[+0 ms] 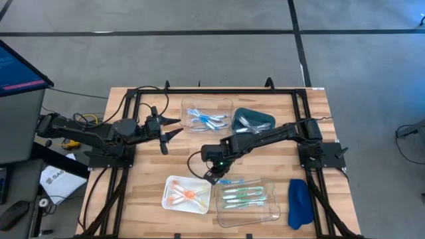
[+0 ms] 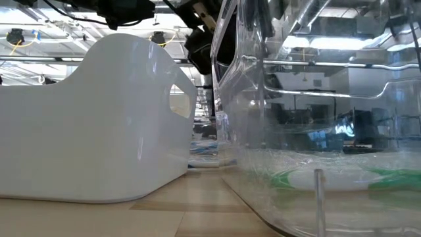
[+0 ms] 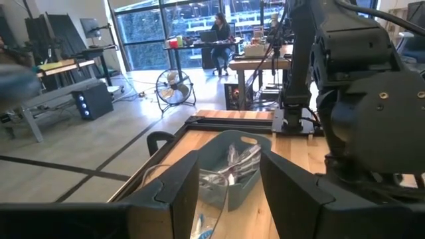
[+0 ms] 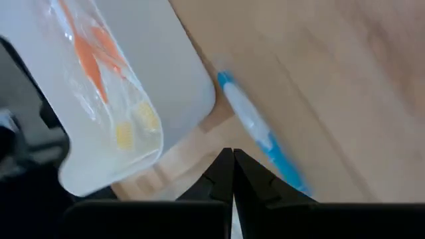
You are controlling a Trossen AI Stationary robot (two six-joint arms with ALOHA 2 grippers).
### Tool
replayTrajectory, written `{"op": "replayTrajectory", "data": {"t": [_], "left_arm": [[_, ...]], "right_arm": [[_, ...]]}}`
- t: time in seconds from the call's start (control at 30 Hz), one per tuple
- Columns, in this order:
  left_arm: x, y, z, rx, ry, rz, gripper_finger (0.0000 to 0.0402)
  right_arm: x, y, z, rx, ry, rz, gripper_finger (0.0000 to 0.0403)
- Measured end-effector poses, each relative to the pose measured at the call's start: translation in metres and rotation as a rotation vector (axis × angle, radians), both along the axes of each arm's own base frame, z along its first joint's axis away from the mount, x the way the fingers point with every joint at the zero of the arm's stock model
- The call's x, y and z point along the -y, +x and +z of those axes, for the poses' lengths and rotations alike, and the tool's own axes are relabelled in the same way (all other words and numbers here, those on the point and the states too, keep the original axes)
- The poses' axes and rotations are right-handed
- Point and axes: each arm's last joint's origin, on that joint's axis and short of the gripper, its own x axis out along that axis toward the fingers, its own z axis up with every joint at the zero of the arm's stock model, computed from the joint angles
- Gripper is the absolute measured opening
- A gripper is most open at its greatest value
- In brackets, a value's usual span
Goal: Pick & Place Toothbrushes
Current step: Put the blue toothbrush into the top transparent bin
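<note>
Blue toothbrush [image 4: 260,132] beside white tray [image 4: 166,79]

In the low view, the white plastic tray [image 2: 99,125] and the clear plastic tray [image 2: 316,131] are blocking nearly the whole table. The thin green toothbrushes [image 2: 289,179] are showing only as smears through the clear wall. The light blue toothbrush [image 4: 260,135] is lying blurred in the right wrist view.

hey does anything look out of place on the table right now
Yes. One blue toothbrush lies loose on the bare wood near the white tray, just behind the clear tray, while the other toothbrushes sit in trays. The right gripper is over it, shut, not holding it.
</note>
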Motion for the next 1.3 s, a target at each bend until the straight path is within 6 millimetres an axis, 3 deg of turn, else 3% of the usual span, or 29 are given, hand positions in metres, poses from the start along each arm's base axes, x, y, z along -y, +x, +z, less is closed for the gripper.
{"op": "replayTrajectory", "data": {"t": [0.27, 0.6, 1.1, 1.23, 1.3], "left_arm": [[0.000, 0.000, 0.000, -0.005, 0.008, 0.000, 0.0153], [0.000, 0.000, -0.001, -0.010, 0.011, 0.000, 0.0153], [0.000, 0.000, -0.001, -0.025, 0.041, -0.001, 0.0153], [0.000, 0.000, -0.001, -0.025, 0.041, -0.002, 0.0153], [0.000, 0.000, -0.001, -0.023, 0.040, -0.001, 0.0153]], "right_arm": [[-0.003, -0.004, -0.001, -0.176, 0.129, -0.302, 0.0000], [0.004, -0.010, -0.004, -0.306, 0.115, -0.523, 0.0000], [-0.013, -0.018, -0.008, -0.353, 0.067, -0.539, 0.0000], [-0.016, -0.014, -0.036, -0.423, 0.073, -0.510, 0.0000], [-0.022, -0.001, -0.047, -0.373, 0.136, -0.460, 0.0000]]}}
